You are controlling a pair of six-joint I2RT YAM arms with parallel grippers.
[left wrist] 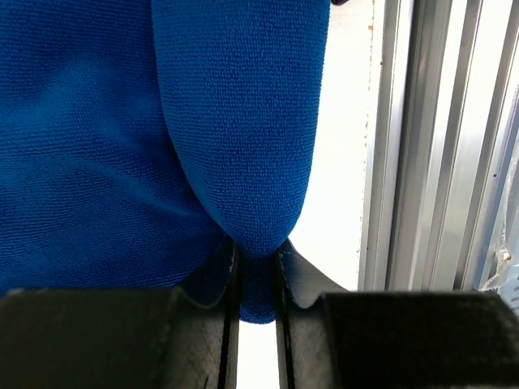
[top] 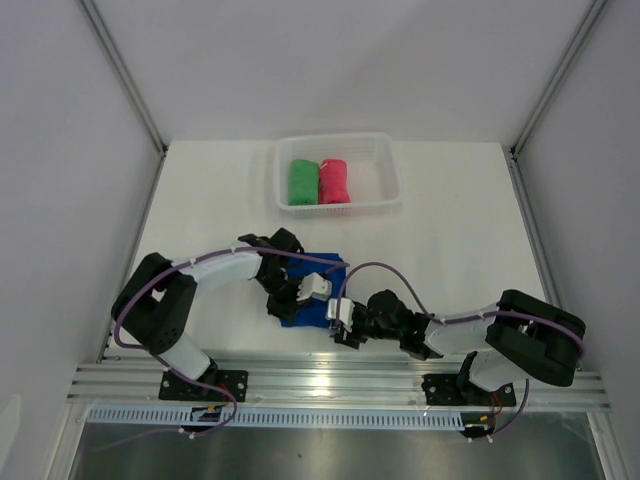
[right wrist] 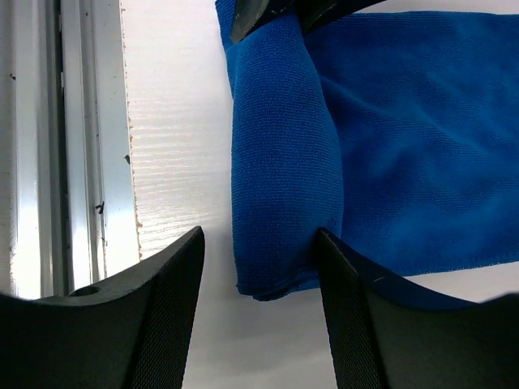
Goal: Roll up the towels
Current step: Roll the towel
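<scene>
The blue towel (top: 318,273) lies near the table's front edge, its near edge turned over into a short roll (right wrist: 280,162). My left gripper (top: 305,295) is shut on one end of that roll (left wrist: 258,284). My right gripper (top: 340,325) is open at the roll's other end, its fingers (right wrist: 166,312) standing on either side of the roll's end (right wrist: 276,267). The green towel (top: 301,181) and the pink-red towel (top: 334,181) lie rolled side by side in the white basket (top: 385,170).
The aluminium rail (top: 340,385) runs along the table's front edge, close to the towel; it shows in the left wrist view (left wrist: 438,138) and the right wrist view (right wrist: 57,146). White walls enclose the table on three sides.
</scene>
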